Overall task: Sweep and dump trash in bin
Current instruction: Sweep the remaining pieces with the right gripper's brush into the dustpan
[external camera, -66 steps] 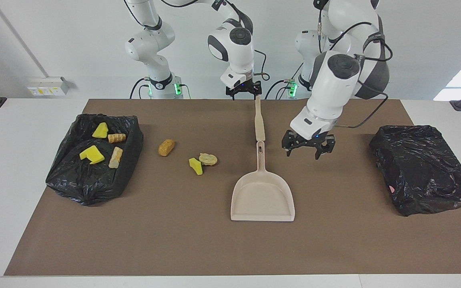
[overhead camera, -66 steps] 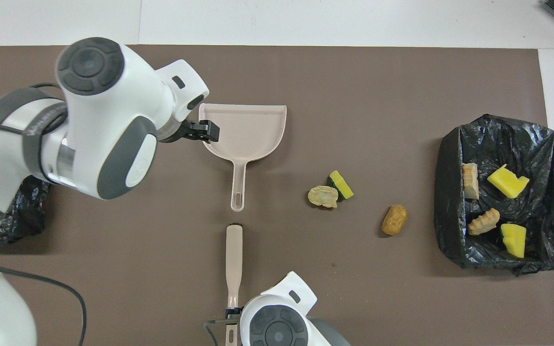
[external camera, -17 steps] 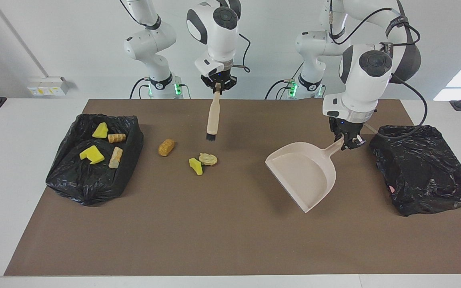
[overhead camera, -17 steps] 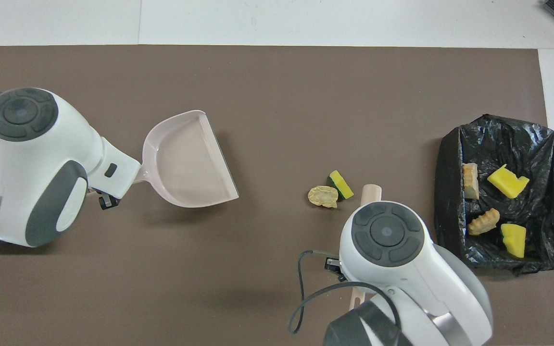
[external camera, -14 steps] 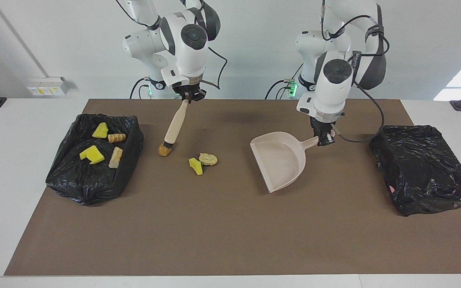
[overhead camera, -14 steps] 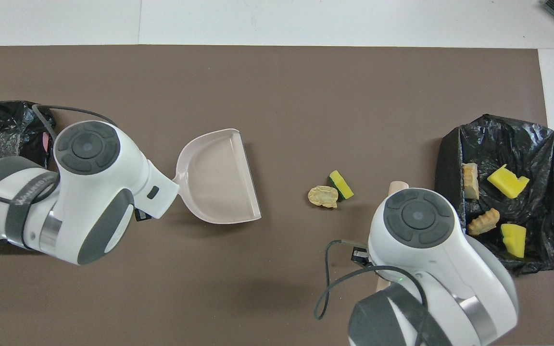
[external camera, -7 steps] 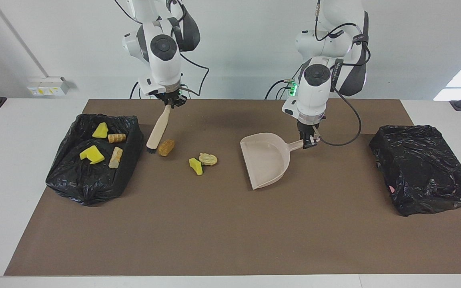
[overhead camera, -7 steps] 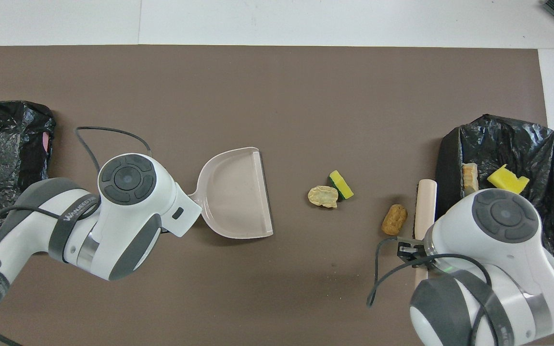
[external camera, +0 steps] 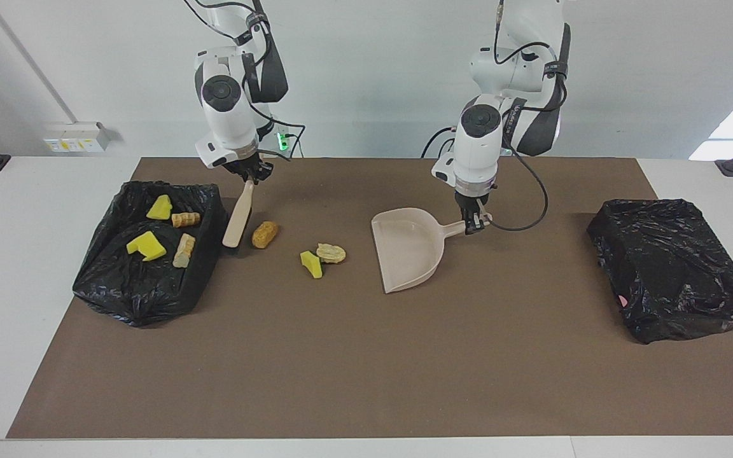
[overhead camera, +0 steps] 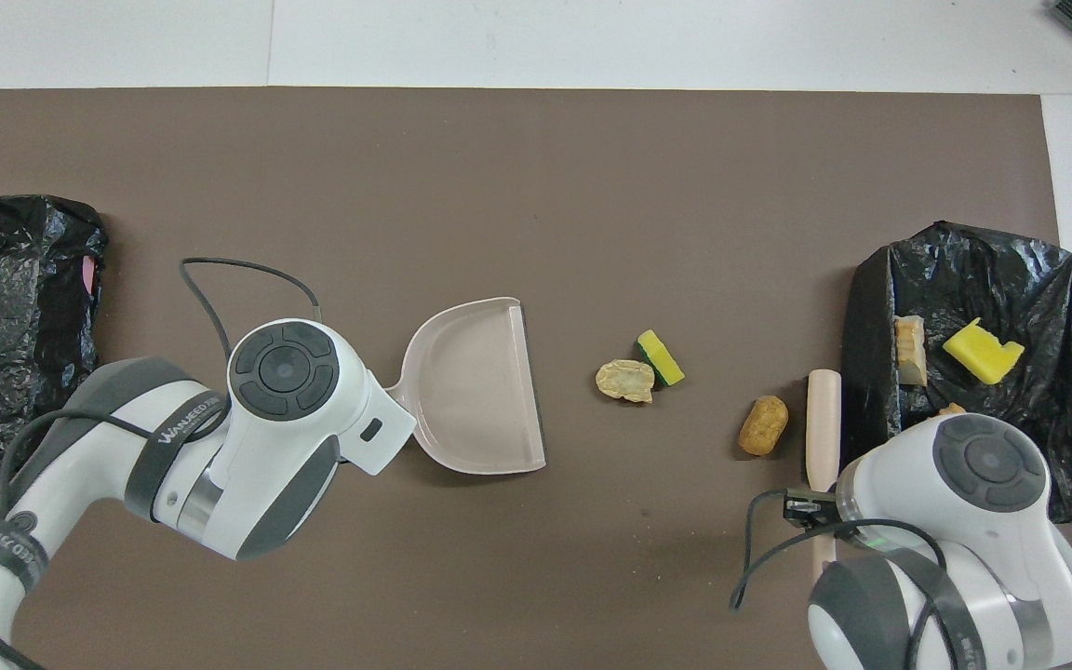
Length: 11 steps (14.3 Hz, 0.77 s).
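Right gripper (external camera: 249, 175): clamped on brush (external camera: 238, 218); sweep brown lump (external camera: 264, 234) toward pan
Left gripper (external camera: 473, 222): clamped on dustpan (external camera: 408, 251); keep lip flat

Brush (external camera: 238, 216) between bin (external camera: 145, 280) and lump (external camera: 264, 234); dustpan (external camera: 408, 249) beside two scraps (external camera: 322, 257).

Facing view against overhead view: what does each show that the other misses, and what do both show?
Facing view only: four scraps in the open bag. Overhead only: the dark ridged thing beyond the mat edge farthest from the robots. Both: the right gripper on the brush and the left gripper on the dustpan; three loose scraps, an orange-brown lump, a tan lump and a yellow sponge, between brush and dustpan.
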Each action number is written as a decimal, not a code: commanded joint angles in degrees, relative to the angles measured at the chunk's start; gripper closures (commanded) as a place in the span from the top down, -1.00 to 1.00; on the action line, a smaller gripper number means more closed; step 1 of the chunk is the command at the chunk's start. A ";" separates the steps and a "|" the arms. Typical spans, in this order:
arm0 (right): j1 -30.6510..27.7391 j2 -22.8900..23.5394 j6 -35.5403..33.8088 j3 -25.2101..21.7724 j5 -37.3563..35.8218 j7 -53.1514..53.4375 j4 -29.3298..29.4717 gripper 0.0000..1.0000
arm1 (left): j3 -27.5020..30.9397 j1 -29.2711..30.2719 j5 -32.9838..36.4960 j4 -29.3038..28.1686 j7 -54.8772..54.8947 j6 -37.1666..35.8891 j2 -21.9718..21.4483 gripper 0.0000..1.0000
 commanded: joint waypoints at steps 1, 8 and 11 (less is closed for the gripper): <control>-0.55 0.07 3.43 0.69 2.12 -2.25 -1.20 -1.00 | 0.79 -0.86 0.86 -2.34 -1.34 1.57 -2.17 -1.00; 6.21 10.52 7.49 0.96 4.15 -2.60 6.60 -1.00 | 0.79 -0.60 0.77 -2.51 -1.51 2.00 -2.17 -1.00; 7.89 14.58 7.40 1.04 5.54 -2.87 10.83 -1.00 | 0.79 -0.69 0.77 -3.04 -2.13 2.18 -2.00 -1.00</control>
